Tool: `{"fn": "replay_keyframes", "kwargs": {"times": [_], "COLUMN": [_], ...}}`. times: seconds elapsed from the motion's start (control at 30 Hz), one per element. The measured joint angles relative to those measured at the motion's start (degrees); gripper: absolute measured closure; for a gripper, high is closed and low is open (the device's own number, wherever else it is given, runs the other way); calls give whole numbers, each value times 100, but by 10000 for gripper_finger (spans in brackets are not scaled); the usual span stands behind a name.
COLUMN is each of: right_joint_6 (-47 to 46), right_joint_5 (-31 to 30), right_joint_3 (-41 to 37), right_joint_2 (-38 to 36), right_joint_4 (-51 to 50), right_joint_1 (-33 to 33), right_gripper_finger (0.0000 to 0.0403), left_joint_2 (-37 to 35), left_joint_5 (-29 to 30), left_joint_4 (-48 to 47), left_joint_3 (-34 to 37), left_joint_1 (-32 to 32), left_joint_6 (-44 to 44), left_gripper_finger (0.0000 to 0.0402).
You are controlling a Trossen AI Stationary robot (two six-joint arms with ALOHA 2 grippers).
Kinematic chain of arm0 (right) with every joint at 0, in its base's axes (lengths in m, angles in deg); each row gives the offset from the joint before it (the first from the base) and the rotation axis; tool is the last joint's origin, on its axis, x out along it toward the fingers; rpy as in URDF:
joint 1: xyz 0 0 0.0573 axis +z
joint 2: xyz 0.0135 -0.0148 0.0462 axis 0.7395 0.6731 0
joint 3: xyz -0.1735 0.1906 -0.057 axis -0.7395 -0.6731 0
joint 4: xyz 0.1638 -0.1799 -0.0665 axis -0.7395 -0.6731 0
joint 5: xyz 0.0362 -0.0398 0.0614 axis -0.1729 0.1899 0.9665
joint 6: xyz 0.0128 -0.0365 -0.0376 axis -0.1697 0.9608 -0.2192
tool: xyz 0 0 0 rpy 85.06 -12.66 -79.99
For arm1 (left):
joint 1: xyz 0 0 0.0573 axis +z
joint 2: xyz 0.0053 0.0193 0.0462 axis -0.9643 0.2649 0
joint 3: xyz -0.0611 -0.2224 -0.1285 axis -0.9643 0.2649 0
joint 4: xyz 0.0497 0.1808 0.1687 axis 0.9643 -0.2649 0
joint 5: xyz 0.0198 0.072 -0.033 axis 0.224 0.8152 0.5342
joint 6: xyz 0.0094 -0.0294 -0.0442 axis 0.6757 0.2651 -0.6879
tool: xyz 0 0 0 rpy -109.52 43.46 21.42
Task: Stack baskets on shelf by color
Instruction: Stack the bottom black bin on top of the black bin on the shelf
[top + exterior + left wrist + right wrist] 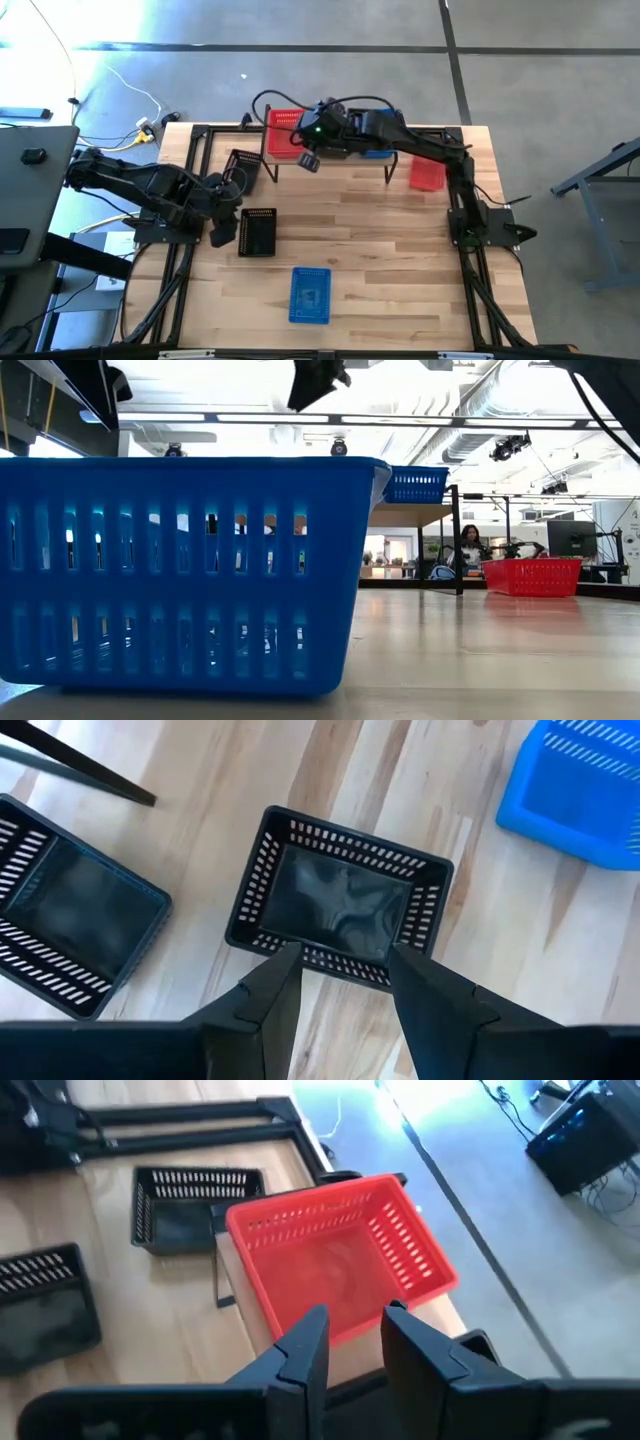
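A: What is the left gripper [340,970] doing?
B: Hanging released just over a black mesh basket [340,907]; its fingers are above the near rim.
A: The right gripper [352,1335]?
B: Hovering parted beside the red basket [340,1260] sitting on the shelf [330,160].

- Two dark, near-black arms are seen from above, each built of rounded, boxy segments joined in a chain.
- The left arm [150,185] is made of matte black housings, and black cables are looped beside its forward joints.
- The right arm [430,150] is equally dark; a small green light is shown near its wrist, and a thin black cable is arched over its forward segment.
- The left gripper [340,982] is formed of two flat, tapering black fingers with angular, faceted sides.
- The right gripper [350,1342] is built alike: two smooth black wedge-shaped fingers on a broad black body.
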Motion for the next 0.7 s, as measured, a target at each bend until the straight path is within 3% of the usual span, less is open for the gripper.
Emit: {"fn": "replay_keyframes", "kwargs": {"times": [0.6, 0.7], "right_joint_6": [-1616, -1979], "right_joint_5": [86, 246], "right_joint_3": [4, 2], "right_joint_2": [-750, -735], "right_joint_4": [-907, -1118], "right_joint_1": [471, 555], "right_gripper_finger": [320, 320], "left_joint_2": [-1, -1], "left_joint_5": [-350, -348], "left_joint_4": [884, 864], "left_joint_3": [893, 1004], "left_joint_1": [-679, -771], "left_joint_6": [-113, -494], "left_gripper_finger": [259, 259]}}
